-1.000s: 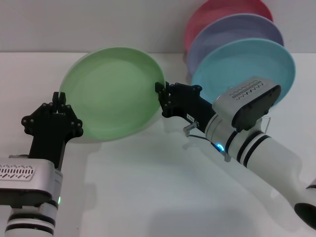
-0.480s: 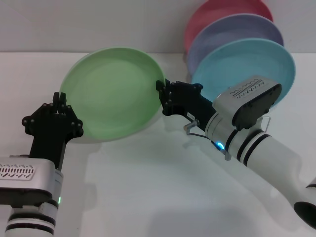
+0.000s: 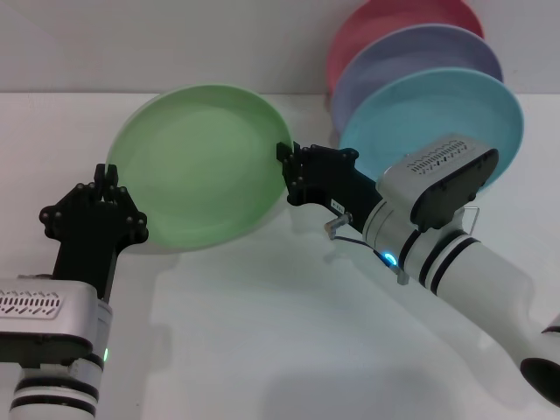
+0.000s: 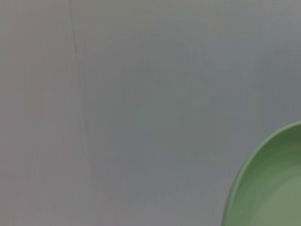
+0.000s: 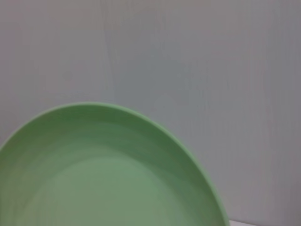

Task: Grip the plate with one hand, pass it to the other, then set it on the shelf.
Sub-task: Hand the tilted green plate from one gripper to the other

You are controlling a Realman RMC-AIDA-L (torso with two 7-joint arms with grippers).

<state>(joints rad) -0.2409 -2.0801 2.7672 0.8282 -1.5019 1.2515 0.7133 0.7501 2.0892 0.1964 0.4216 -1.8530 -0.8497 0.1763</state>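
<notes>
A: Where are we in the task, starting from the nearest things?

B: In the lower left of the head view we see our left gripper [image 3: 107, 179], the one with the green light. Its fingers meet at the left rim of the green plate [image 3: 197, 166], so we judge it is closed on the plate, which hangs in the air, tilted, in the upper left-centre of the frame.

A: And our other arm?

B: Our right gripper [image 3: 287, 171], with the blue light, comes in from the lower right. Its black fingers sit at the right rim of the plate. They are already pressed on it.

A: So the first grip is done?

B: Yes, we think so. The passing is in progress: both grippers are at the plate, on opposite rims. The left one must release before the pass is finished.

A: And the shelf?

B: Farther, in the upper right, the blue plate [image 3: 429, 109], the lavender plate [image 3: 420, 52] and a pink plate [image 3: 394, 17] stand upright. Of the wire shelf [image 3: 474, 214] we see only a thin piece beside the right arm. Putting the green plate there is still left.
</notes>
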